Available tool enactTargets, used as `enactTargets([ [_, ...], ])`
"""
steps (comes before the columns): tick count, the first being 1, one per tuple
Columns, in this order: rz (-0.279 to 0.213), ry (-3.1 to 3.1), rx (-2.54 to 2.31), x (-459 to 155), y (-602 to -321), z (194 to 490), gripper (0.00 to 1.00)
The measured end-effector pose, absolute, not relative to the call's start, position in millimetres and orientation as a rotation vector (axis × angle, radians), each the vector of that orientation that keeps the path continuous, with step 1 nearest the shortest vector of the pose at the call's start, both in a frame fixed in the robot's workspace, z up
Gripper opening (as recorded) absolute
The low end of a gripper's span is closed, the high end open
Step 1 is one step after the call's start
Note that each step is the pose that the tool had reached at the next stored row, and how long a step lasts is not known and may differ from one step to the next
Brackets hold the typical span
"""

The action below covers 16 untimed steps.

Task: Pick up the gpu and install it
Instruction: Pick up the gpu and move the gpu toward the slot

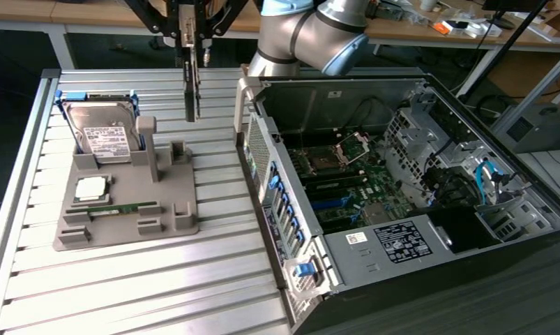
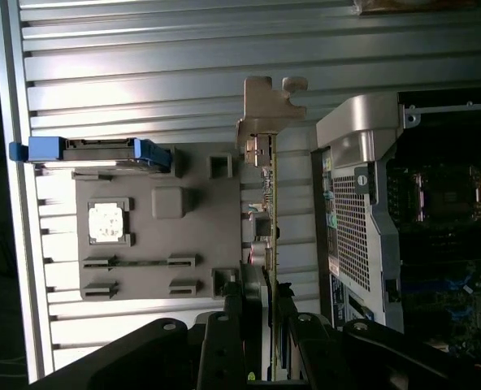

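Gripping the gpu point(image 1: 193, 87) right now, with the gripper point(image 1: 190, 43) pinched onto the end of the card opposite its silver bracket point(image 2: 265, 101), flat faces squeezed between the jaws. Hanging on edge in the air, well above the slatted table point(image 1: 121, 293), between the grey fixture tray point(image 1: 121, 234) and the side wall of the open computer case point(image 1: 261, 150). Seen edge-on from the wrist view as a thin straight line running away from the fingers point(image 2: 224, 341) to the bracket. Looks thin, light and stiff, going by that straight, sag-free line. Likely fragile all the same, with small parts on its faces and a connector edge not to be knocked. Probably best held as here, by the flat board near one end, clear of the bracket and the connector edge. Could pivot in so narrow a pinch, being long and held at one end only, so worth a firm, square grip. Over on the tray, hard drive point(image 1: 103, 132) standing upright in its slot, RAM stick point(image 1: 121, 207) on its long edge and processor point(image 1: 91, 187) lying flat, all untouched and well apart from the card.
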<state>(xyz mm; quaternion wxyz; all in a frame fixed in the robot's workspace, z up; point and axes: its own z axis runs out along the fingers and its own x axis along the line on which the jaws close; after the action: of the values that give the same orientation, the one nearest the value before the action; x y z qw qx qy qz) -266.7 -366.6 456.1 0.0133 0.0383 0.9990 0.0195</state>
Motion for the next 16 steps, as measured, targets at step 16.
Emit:
enactTargets([
  [16,0.060,3.112,0.119,-257.7,-366.6,456.0,0.27],
])
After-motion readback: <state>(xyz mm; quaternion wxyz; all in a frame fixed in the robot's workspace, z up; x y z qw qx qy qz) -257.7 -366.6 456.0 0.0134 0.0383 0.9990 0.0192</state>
